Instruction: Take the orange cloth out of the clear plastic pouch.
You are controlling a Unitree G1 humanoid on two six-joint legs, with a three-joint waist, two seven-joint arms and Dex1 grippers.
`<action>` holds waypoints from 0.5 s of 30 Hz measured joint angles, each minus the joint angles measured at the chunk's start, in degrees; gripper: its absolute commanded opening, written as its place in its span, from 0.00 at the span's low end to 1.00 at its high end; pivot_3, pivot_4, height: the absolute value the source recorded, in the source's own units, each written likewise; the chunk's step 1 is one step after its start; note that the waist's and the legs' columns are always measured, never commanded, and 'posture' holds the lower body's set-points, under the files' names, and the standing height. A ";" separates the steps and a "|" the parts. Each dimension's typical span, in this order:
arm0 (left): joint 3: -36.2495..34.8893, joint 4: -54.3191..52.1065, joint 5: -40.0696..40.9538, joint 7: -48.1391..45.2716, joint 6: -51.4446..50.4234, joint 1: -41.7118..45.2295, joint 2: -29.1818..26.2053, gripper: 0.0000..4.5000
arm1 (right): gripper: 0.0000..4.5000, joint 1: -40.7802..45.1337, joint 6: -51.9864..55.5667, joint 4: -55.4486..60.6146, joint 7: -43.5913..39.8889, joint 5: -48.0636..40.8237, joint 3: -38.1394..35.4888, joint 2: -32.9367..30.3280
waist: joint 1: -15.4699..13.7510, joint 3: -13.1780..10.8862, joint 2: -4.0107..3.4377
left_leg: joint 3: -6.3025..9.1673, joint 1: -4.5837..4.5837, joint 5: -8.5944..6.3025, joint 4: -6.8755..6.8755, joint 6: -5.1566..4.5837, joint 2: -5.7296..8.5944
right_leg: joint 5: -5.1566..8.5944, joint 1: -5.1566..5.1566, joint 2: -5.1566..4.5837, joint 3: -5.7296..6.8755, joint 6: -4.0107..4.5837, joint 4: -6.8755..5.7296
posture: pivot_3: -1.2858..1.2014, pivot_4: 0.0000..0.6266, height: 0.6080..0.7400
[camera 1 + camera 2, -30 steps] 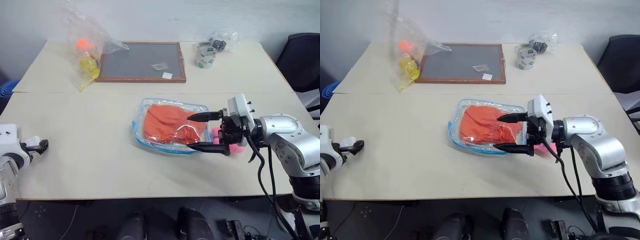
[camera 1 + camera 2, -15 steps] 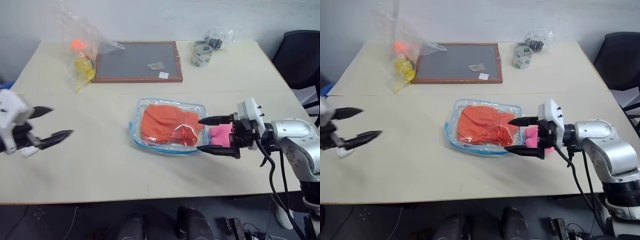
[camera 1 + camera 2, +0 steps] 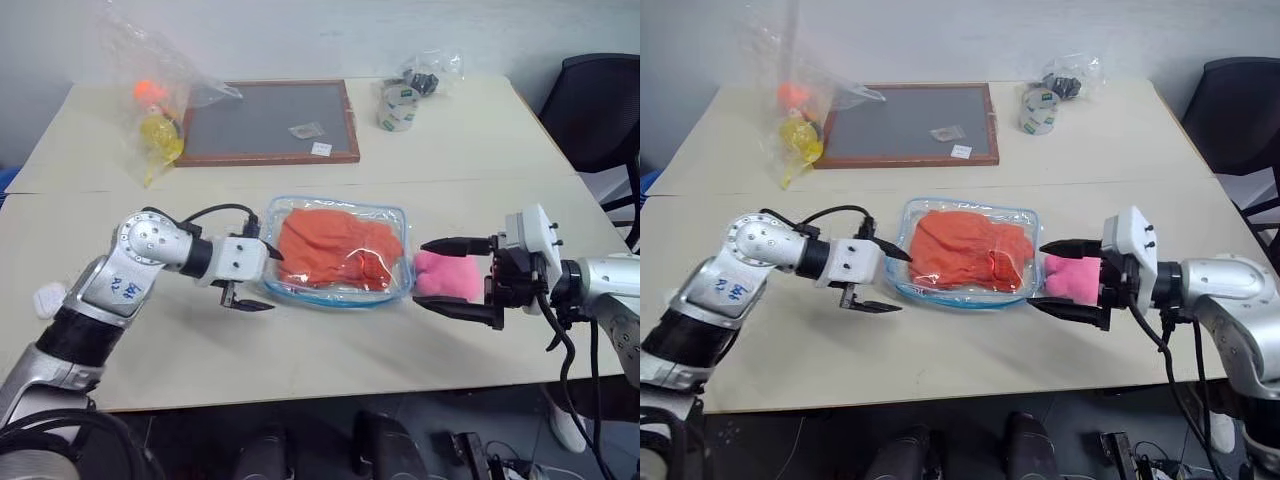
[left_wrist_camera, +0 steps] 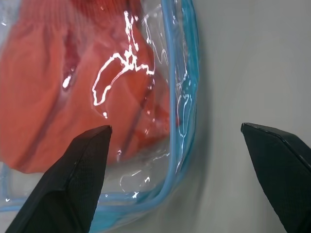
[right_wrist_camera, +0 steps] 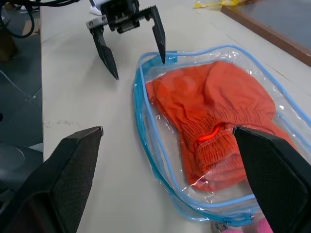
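Both claws are standing spread and empty, the left gripper (image 3: 254, 282) hovering at the clear plastic pouch's (image 3: 390, 290) edge, the right gripper (image 3: 440, 275) flanking a pink plush toy (image 3: 446, 276), the orange cloth (image 3: 335, 250) lying inside.

The table (image 3: 330, 345) bears the clear plastic pouch (image 3: 338, 290), a framed board (image 3: 265, 122) and tape (image 3: 398, 107).

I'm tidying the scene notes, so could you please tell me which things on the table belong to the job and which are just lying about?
Belongs to the job:
- orange cloth, inside the pouch
- clear plastic pouch
- pink plush toy
- left gripper, open
- right gripper, open

Just lying about:
- framed board
- wrinkly bag
- tape roll
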State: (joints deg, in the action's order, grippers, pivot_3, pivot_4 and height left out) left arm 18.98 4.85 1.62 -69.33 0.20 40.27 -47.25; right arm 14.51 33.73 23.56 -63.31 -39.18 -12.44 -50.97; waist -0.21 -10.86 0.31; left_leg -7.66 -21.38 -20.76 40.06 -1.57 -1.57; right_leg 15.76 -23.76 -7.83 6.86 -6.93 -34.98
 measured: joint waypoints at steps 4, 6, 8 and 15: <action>0.28 6.81 -3.55 2.61 4.42 2.70 4.51 0.74 | 1.00 -1.90 0.09 1.61 1.37 -0.52 -1.30 0.00 | -0.31 0.00 0.01 | 0.02 0.00 -0.02 0.07 -0.03 -0.01 | -0.03 0.02 -0.01 -0.05 -0.03 -0.01 | 0.52 0.24 1.00; 0.24 7.39 -4.39 3.16 5.06 2.75 4.95 0.59 | 1.00 -2.28 0.10 2.19 1.79 -0.64 -1.47 0.00 | -0.46 0.00 0.01 | 0.03 0.00 -0.02 0.06 -0.04 -0.04 | -0.03 0.01 0.00 -0.05 -0.04 0.00 | 0.52 0.24 1.00; -0.30 5.40 -4.29 2.95 4.20 1.34 4.49 0.45 | 1.00 -2.44 0.12 2.46 2.16 -0.85 -1.46 0.00 | -0.36 0.00 0.00 | 0.12 0.02 -0.02 0.05 -0.04 -0.07 | -0.03 0.00 0.01 -0.09 -0.03 0.00 | 0.52 0.24 1.00; -3.29 -13.91 -2.71 2.10 -7.94 -10.51 -0.84 0.01 | 1.00 -1.47 0.03 2.11 1.86 -1.04 -0.92 -0.01 | -0.13 0.00 0.00 | 0.50 0.05 -0.02 0.06 -0.03 -0.20 | -0.03 0.03 0.01 -0.12 -0.03 -0.03 | 0.52 0.24 1.00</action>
State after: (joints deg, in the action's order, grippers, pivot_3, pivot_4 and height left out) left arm 15.69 -9.05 -1.08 -67.22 -7.75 29.76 -48.10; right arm 13.03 33.76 25.67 -61.45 -40.22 -13.36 -50.97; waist -0.34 -10.86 0.31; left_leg -7.16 -21.33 -20.78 40.12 -1.60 -1.77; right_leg 15.73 -23.73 -7.82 6.74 -6.97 -35.01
